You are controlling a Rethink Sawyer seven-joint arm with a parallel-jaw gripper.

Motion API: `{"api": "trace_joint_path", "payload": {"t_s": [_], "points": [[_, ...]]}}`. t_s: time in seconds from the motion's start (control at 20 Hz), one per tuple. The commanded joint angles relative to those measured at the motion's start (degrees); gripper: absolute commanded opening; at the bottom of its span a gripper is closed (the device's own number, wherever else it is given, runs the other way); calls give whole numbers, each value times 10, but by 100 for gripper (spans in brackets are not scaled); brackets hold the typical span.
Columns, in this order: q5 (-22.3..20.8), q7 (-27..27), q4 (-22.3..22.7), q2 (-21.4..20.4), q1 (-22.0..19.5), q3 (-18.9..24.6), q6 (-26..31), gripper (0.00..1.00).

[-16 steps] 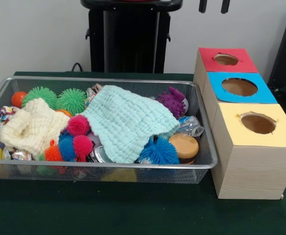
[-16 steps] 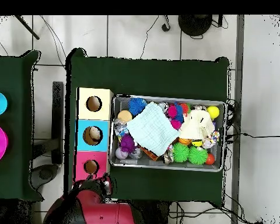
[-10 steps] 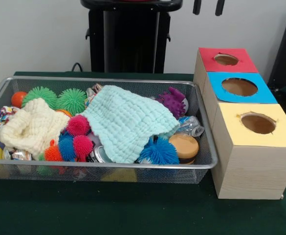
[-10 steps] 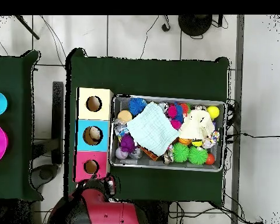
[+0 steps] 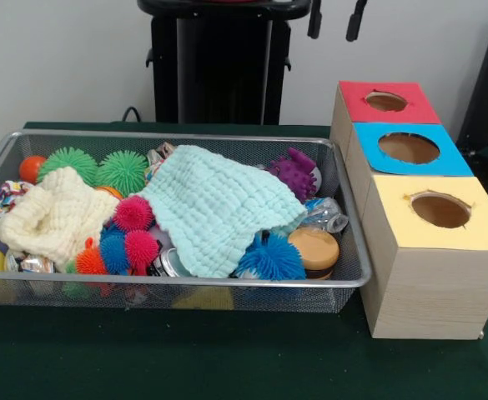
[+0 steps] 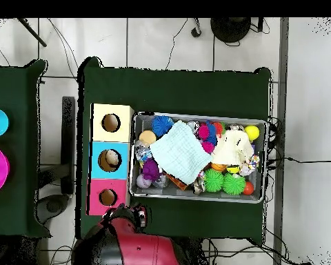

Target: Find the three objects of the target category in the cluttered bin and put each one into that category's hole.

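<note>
Fingers (image 5: 335,18) hung spread apart and empty at the top of the front view, high above the desk (image 5: 227,358) and behind the red box (image 5: 385,102), well clear of the bin (image 5: 177,283). Only their two dark tips showed there; from overhead the arm (image 6: 127,245) sat at the desk's edge beside the red box.

The bin was still packed: a mint cloth (image 5: 214,208) draped over the middle, a cream cloth (image 5: 56,217) at one end, spiky balls in green (image 5: 123,171), pink (image 5: 133,213) and blue (image 5: 270,257) around them, a purple spiky toy (image 5: 294,172), crumpled foil pieces (image 5: 325,215) and a tan lidded jar (image 5: 314,247).

Which category was the target could not be told. The red and yellow (image 5: 440,210) holes showed nothing clearly inside, but a pale object showed in the blue one. By my reading the search had hardly begun, with perhaps two of the three objects still to be found, probably partly under the cloths.
</note>
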Motion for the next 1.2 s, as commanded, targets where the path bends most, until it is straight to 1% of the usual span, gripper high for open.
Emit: {"api": "trace_joint_path", "payload": {"t_s": [0.05,0.25,0.45,0.5,0.6,0.65,0.75,0.85,0.9,1.0,1.05,1.2], "points": [[23,124,-23,48,-27,23,-60,100],[18,113,-28,55,-32,25,-61,100],[18,92,-20,61,-51,45,-50,100],[19,90,-24,61,-51,44,-40,100],[22,78,-18,65,-68,61,-30,100],[22,75,-19,68,-72,62,-19,100],[25,82,-18,71,-70,55,-1,100],[32,96,-5,77,-74,54,-8,100],[30,87,-2,80,-86,63,-15,100],[27,82,-5,90,-94,64,-9,100],[25,83,-4,89,-95,62,-16,100],[14,85,-16,88,-82,50,-13,100]]}}
